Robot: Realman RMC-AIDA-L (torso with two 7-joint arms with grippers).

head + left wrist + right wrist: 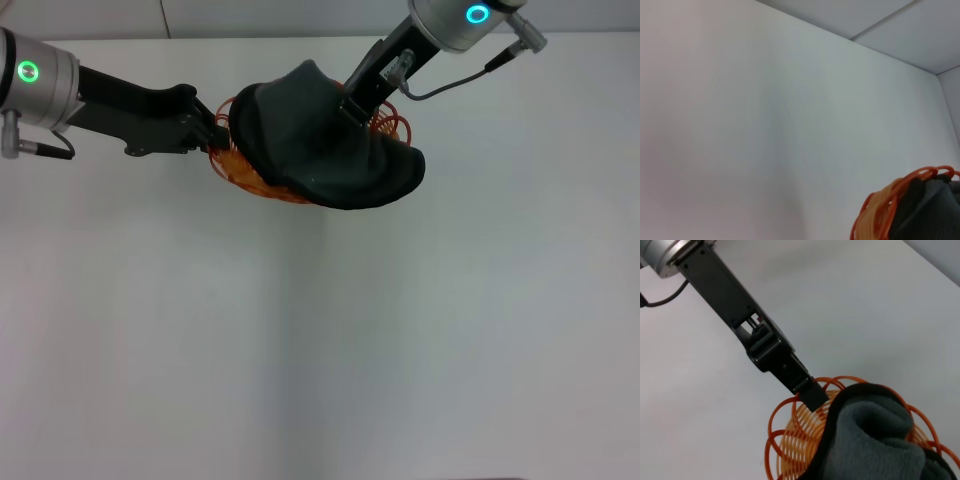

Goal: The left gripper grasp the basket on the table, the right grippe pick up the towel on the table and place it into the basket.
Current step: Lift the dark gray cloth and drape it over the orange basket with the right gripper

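Here, label by label:

Towel (330, 150): a dark grey, soft, thick cloth that lay draped over the basket (245, 175), with 1 broad fold hanging past the near rim toward the bench (320, 350). It looked light and limp, so it would likely sag and slide wherever it was not supported.

Basket: small orange wicker, open loops at the rim. It seemed light and springy, easy to tip, and its loops could snag the cloth.

Left tool (217, 135): reached in from the left and stood at the basket's far-left rim; in the right wrist view its black tip (810, 394) met the looped edge, apparently clamped on the wicker.

Right tool (352, 105): came down from the upper right into the top of the towel. Its tips were buried in the fabric, so I cannot tell how wide it stood.

Where to hold: judged best to pinch the towel at its raised middle fold, and the basket on a firm rim loop.

Risk: the overhanging fold could drag the towel out.
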